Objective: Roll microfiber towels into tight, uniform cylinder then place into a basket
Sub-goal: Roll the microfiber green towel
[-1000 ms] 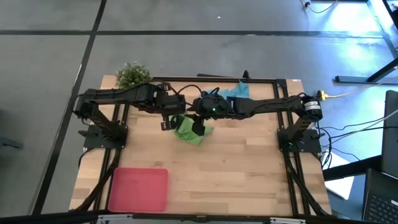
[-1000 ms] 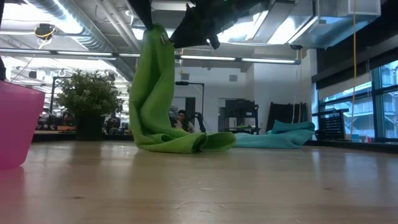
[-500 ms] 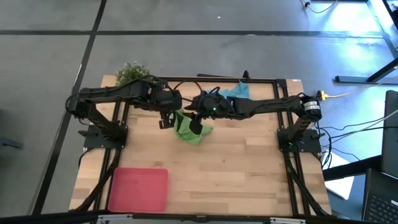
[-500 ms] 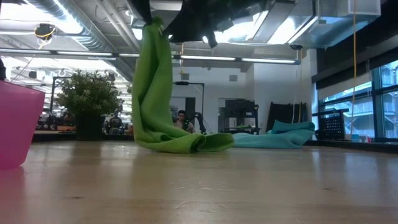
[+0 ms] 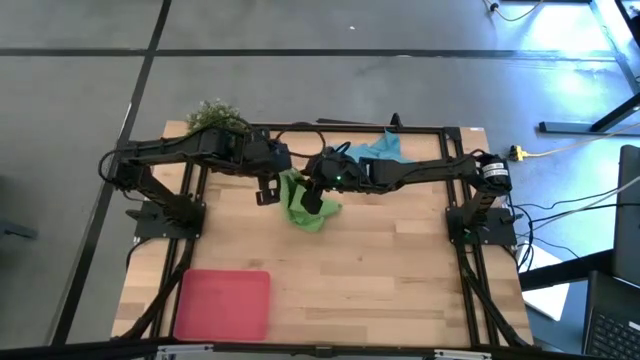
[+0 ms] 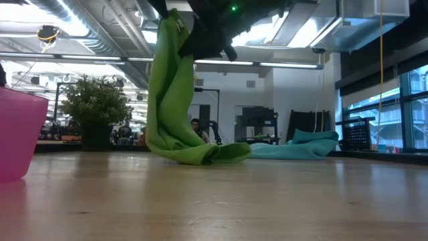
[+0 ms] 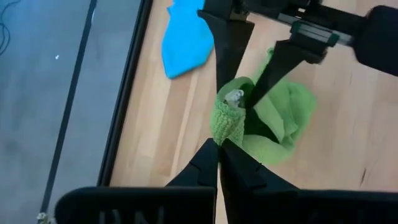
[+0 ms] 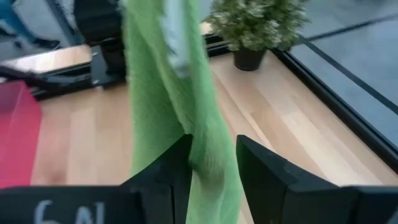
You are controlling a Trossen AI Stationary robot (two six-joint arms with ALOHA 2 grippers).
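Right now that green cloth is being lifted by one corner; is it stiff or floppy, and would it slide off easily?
Probably very floppy: the green towel hangs in loose folds from the left gripper, its lower end pooled on the table. It looks light, since a pinch at one corner holds it. Likely not slippery; the right gripper has cloth between its fingers.

A lime green towel (image 6: 175, 94) hung lifted at upper centre, its lower folds pooled on the table. A light blue towel (image 6: 301, 147) lay crumpled behind, right. The pinkish-red basket (image 5: 223, 304) sat lower left.
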